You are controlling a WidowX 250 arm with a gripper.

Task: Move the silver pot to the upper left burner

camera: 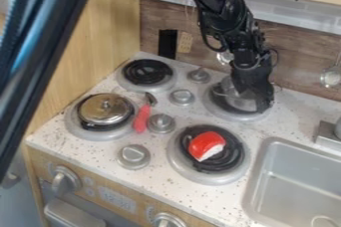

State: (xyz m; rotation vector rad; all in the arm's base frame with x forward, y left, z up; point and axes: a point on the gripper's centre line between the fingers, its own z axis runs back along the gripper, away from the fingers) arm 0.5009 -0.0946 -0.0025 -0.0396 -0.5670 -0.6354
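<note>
The black gripper (257, 87) hangs over the upper right burner (216, 111), at the silver pot (238, 101). The pot stands on that burner, and the gripper covers much of its right side and upper part. Whether the gripper holds the pot cannot be told. The upper left burner (147, 71) is a black coil in a grey ring, with nothing on it.
A shiny lidded pan (105, 108) is on the lower left burner, and a red and white toy piece (206, 145) on the lower right one. A red-handled utensil (142, 117) lies between the left burners and the knobs (161, 123). The sink (296, 181) is at lower right.
</note>
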